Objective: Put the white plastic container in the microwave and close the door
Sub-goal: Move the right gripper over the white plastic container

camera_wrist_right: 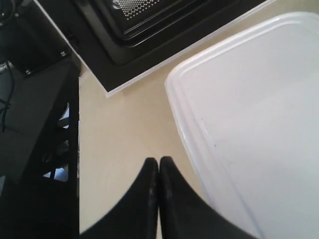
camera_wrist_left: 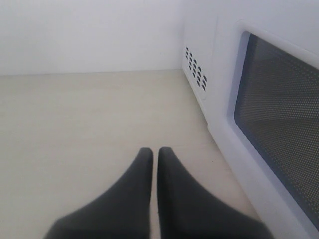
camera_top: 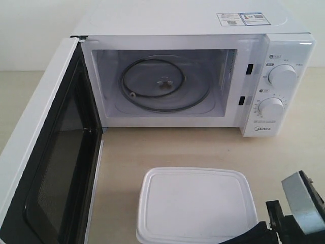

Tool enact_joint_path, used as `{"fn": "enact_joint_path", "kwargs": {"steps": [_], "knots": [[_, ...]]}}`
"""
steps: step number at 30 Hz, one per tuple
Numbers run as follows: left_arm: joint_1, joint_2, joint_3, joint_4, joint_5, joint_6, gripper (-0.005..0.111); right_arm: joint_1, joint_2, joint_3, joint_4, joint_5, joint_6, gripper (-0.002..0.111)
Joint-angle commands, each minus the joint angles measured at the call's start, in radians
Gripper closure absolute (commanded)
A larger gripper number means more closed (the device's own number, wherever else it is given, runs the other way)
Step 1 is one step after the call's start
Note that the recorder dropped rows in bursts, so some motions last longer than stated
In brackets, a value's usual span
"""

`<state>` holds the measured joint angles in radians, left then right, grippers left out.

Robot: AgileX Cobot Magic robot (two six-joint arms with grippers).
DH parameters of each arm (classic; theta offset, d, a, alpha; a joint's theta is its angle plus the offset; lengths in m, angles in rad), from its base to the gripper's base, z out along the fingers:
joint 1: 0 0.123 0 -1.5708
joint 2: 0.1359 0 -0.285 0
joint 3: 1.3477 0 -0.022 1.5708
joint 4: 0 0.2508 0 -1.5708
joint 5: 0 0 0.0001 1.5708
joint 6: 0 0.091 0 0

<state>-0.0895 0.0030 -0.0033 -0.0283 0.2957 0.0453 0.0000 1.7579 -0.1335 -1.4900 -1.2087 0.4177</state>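
White plastic container (camera_top: 195,206) lidded on the near table (camera_top: 152,147), before the microwave (camera_top: 177,15), door (camera_top: 61,162) swung wide at left, right gripper (camera_wrist_right: 158,164) beside the container, jaws together, empty, left gripper (camera_wrist_left: 155,154) left of the door, jaws seemingly together.

A pale beige tabletop (camera_top: 152,147) meets a plain white wall (camera_top: 30,30).

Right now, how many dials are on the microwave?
2. Upper dial on the microwave's control panel, right of the open cavity; lower dial directly below it, above the Midea logo. None look hidden.
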Motion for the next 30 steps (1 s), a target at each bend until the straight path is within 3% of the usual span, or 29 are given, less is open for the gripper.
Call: {"fn": "enact_joint_path", "kwargs": {"steps": [1, 12, 22, 30], "knots": [[0.003, -0.003, 0.003, -0.012, 0.000, 0.002, 0.102, 0.000, -0.002, 0.004, -0.020, -0.012, -0.050, 0.109], [0.003, -0.003, 0.003, -0.012, 0.000, 0.002, 0.102, 0.000, -0.002, 0.001, 0.029, -0.012, -0.279, 0.109], [0.003, -0.003, 0.003, -0.012, 0.000, 0.002, 0.102, 0.000, -0.004, 0.001, 0.140, -0.012, -0.224, 0.109], [0.003, -0.003, 0.003, -0.012, 0.000, 0.002, 0.102, -0.002, -0.005, -0.065, 0.119, -0.003, -0.156, 0.109]]}}
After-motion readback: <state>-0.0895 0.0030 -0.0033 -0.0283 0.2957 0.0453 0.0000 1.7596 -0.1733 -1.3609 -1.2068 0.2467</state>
